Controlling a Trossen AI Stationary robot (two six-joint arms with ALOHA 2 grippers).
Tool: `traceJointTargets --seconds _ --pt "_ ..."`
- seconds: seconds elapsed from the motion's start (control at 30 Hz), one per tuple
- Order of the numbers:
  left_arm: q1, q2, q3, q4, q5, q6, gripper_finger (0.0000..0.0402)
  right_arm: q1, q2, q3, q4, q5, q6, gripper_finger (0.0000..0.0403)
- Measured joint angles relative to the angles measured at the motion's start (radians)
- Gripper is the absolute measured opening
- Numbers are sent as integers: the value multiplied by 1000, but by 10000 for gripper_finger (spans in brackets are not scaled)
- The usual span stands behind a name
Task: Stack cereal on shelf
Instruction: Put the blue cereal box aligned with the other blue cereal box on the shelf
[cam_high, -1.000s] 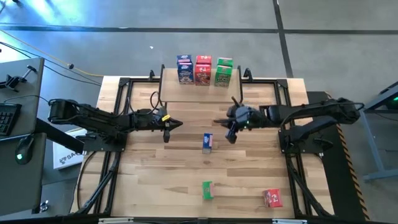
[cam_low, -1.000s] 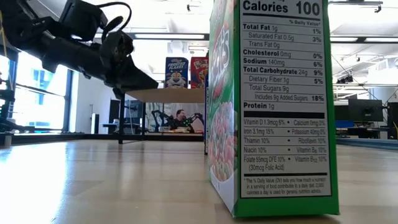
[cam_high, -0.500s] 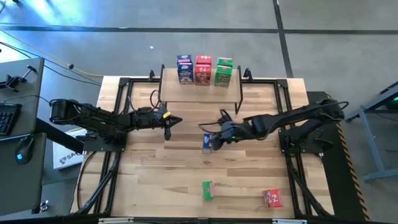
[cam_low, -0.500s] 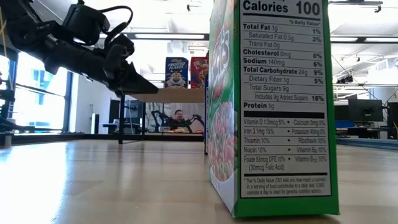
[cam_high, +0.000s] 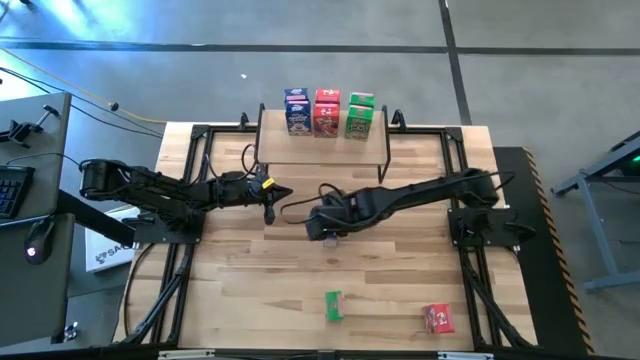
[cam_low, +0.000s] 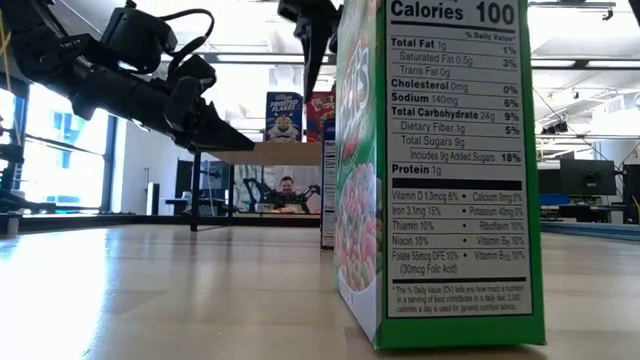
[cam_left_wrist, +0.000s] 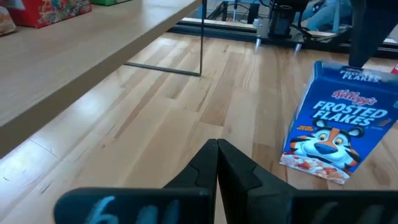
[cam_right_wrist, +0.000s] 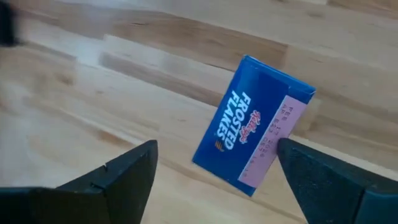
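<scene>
Right gripper (cam_right_wrist: 214, 171) fingers spread wide above the upright blue cereal box (cam_right_wrist: 252, 140) mid-worktop (cam_high: 250, 290), seemingly not touching it. Left gripper (cam_left_wrist: 216, 149) fingers clenched, empty, hovering near the shelf (cam_high: 320, 150), which carries three boxes.

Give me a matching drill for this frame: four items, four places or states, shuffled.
Items:
1. right claw
2. left claw
3. small red cardboard cereal box lying alone
4. low wooden-topped shelf on thin black legs

Places or states:
A. shut, idle on the table's left side
B. near the table's front right corner
C. open above the small blue Frosted Flakes cardboard box
D. at the table's back edge, with blue, red and green boxes on top

Pairs: 1-C, 2-A, 3-B, 4-D
</scene>
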Motion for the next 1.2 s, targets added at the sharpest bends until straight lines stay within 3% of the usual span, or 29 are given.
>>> traceJointTargets --seconds 0.17,0.47,0.7,0.83,1.03,1.1,1.2 --pt "-1 0 -13 0 8 1 0 0 71 89 -109 2 62 328" --pt "0 0 -23 9 8 19 0 21 82 76 -147 25 252 328" --pt "0 0 -23 10 8 35 0 25 87 73 -146 20 231 328" --pt "0 0 -23 17 8 46 0 17 89 73 -134 26 150 328" --pt "0 0 -23 14 41 63 0 8 87 57 -154 10 -199 322" --pt "0 0 -23 12 64 62 0 1 87 29 -152 11 -311 302" --pt "-2 0 -23 8 113 52 0 -8 87 -23 -161 -7 -473 234"
